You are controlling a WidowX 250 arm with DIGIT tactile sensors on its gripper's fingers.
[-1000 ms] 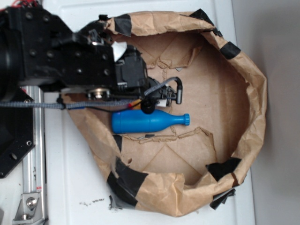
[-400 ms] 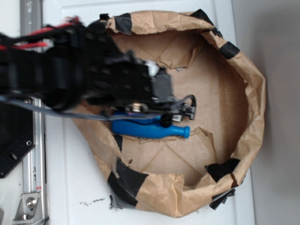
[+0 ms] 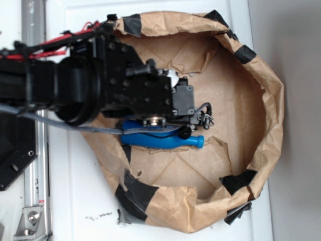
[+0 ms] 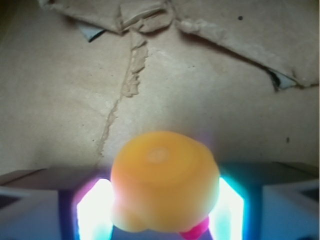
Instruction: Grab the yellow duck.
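Observation:
The yellow duck (image 4: 164, 180) fills the lower middle of the wrist view, rounded and orange-yellow, with a small red mark at its lower right. My gripper (image 4: 161, 212) is shut on it: the two glowing fingers (image 4: 95, 210) press against its left and right sides above the brown paper floor. From the exterior camera, the gripper (image 3: 203, 117) reaches over the middle of the bag's floor, and the duck is hidden under the black wrist.
A blue plastic bottle (image 3: 165, 141) lies on its side just below the gripper, cap pointing right, partly under the arm. A rolled-down brown paper bag (image 3: 268, 95) with black tape patches rings the work area on a white table (image 3: 75, 191).
The arm has shifted slightly right and down, still over the bag's middle. The blue bottle has tilted and shifted slightly lower and is now partly covered by the arm.

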